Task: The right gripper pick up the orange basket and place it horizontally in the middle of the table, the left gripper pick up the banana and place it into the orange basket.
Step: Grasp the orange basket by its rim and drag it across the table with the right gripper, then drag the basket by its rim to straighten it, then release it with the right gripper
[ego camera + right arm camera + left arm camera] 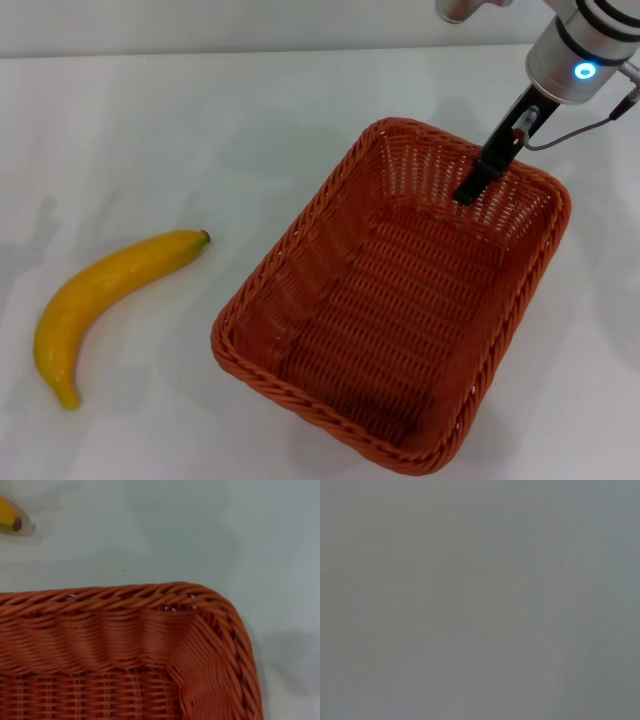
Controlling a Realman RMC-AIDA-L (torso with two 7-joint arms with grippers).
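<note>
The orange basket sits on the white table right of centre, turned diagonally, and holds nothing. My right gripper comes down from the top right; one dark finger reaches just inside the basket's far wall, and the other is hidden. The right wrist view looks down at a basket corner and its braided rim. The banana lies on the table left of the basket, dark tip toward it; that tip also shows in the right wrist view. The left gripper is out of view, and the left wrist view is plain grey.
The right arm's silver wrist with a blue light and a thin cable hangs above the basket's far right corner. White tabletop lies between the banana and the basket.
</note>
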